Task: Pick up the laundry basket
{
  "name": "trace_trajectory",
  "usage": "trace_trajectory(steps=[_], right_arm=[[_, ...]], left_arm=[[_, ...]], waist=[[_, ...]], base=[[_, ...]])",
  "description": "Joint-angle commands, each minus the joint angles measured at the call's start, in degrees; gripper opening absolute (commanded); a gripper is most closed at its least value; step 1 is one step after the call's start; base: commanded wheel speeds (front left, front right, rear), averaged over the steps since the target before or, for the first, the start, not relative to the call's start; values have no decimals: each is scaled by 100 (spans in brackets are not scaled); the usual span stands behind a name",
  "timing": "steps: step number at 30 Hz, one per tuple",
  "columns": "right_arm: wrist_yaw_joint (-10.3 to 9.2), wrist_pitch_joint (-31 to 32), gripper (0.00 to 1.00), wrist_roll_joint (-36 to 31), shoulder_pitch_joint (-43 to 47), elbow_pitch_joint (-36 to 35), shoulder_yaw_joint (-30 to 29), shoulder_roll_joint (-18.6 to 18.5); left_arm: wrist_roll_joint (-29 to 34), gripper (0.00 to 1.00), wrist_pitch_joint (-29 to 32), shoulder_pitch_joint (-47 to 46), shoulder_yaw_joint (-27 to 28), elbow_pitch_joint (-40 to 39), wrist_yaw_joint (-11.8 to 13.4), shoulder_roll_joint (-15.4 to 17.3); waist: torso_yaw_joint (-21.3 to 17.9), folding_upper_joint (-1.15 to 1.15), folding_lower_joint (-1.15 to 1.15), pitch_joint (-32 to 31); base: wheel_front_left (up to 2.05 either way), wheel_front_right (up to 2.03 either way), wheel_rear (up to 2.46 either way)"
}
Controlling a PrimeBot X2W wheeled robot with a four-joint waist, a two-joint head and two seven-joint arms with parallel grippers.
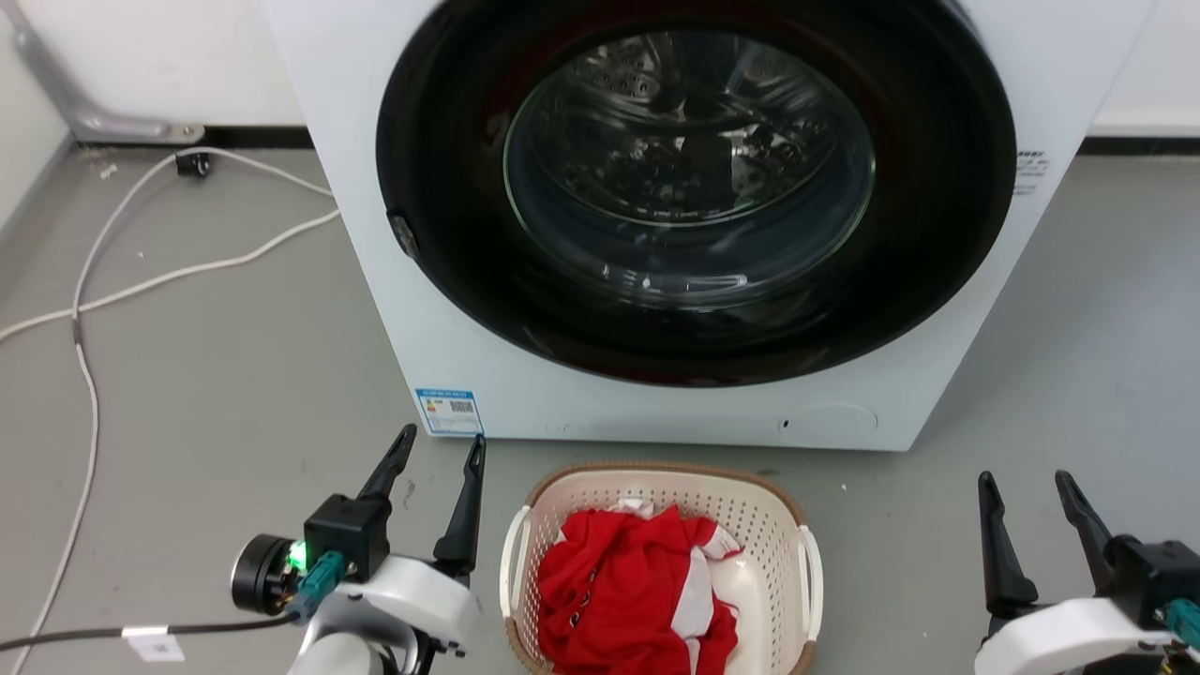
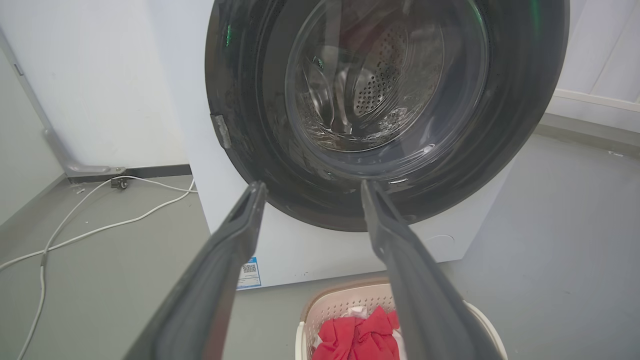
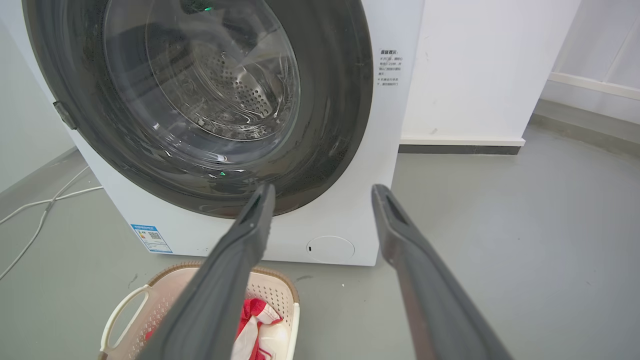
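Note:
The cream laundry basket (image 1: 761, 517) with perforated walls, a brown rim and white side handles stands on the grey floor just in front of the washing machine, holding red and white clothes (image 1: 637, 586). My left gripper (image 1: 441, 445) is open, a short way left of the basket's left handle, fingers empty. Well to the right of the basket, my right gripper (image 1: 1024, 480) is open and empty too. The left wrist view catches the basket (image 2: 335, 312) at the bottom, partly behind a finger. In the right wrist view the basket (image 3: 150, 305) lies at the lower left.
A white front-loading washing machine (image 1: 394, 309) with a closed dark round door (image 1: 694, 187) stands right behind the basket. White cables (image 1: 150, 281) trail across the floor at the left. A wall and skirting run along the back.

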Motion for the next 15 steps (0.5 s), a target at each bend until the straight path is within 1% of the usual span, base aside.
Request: trace_trajectory(steps=[1, 7, 15], right_arm=[[-2, 19, 100, -41, -105, 24, -11, 3], [-2, 42, 100, -69, -522, 405, -37, 3], [-2, 8, 100, -133, -1393, 1323, 120, 4]], left_arm=[[0, 100, -20, -102, 1, 20, -6, -1], [-85, 100, -18, -572, -88, 458, -4, 11], [-375, 100, -18, -1517, -357, 1450, -6, 128]], waist=[[-9, 0, 0, 98], [-70, 0, 0, 736], [-173, 0, 0, 1956]], base=[[0, 0, 0], [0, 0, 0], [0, 0, 0]])
